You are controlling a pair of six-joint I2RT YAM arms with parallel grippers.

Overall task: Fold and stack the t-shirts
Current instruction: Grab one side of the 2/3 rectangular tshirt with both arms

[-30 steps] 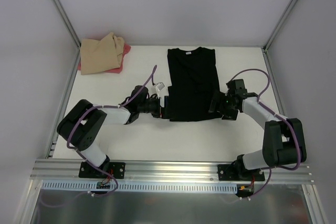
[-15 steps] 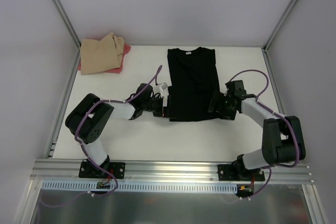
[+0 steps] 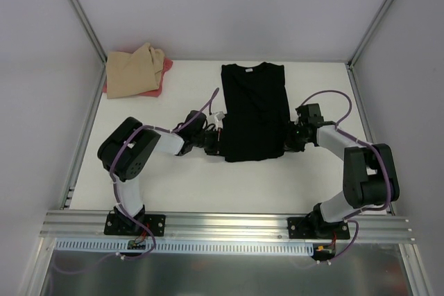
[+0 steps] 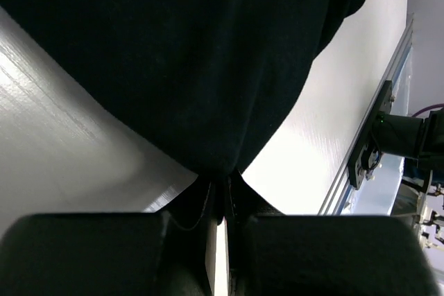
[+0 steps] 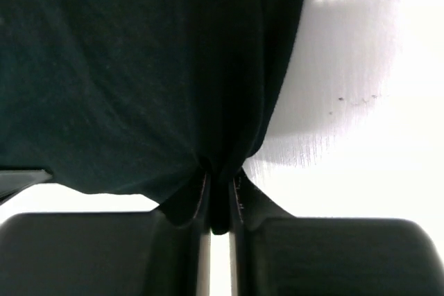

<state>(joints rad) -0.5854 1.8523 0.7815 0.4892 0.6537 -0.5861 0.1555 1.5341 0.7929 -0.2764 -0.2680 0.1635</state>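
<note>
A black t-shirt (image 3: pixel 253 109) lies flat in the middle of the table as a long narrow panel, collar at the far end. My left gripper (image 3: pixel 220 140) is at its lower left edge, shut on a pinch of the black cloth (image 4: pixel 173 53), as the left wrist view shows at the left gripper's fingertips (image 4: pixel 222 184). My right gripper (image 3: pixel 286 138) is at the lower right edge, shut on the black cloth (image 5: pixel 139 67), which bunches between the right gripper's fingertips (image 5: pixel 220 179). A tan t-shirt (image 3: pixel 135 71) lies folded on a pink-red t-shirt (image 3: pixel 154 92) at the far left corner.
The white table (image 3: pixel 208 178) is walled by pale panels on the left, back and right. An aluminium rail (image 3: pixel 229 223) runs along the near edge, also seen as the rail (image 4: pixel 371 136) in the left wrist view. Purple cables loop over both arms.
Both grippers have moved inward to the black t-shirt's lower side edges and gone from open to shut on the cloth. The shirts have not shifted.
</note>
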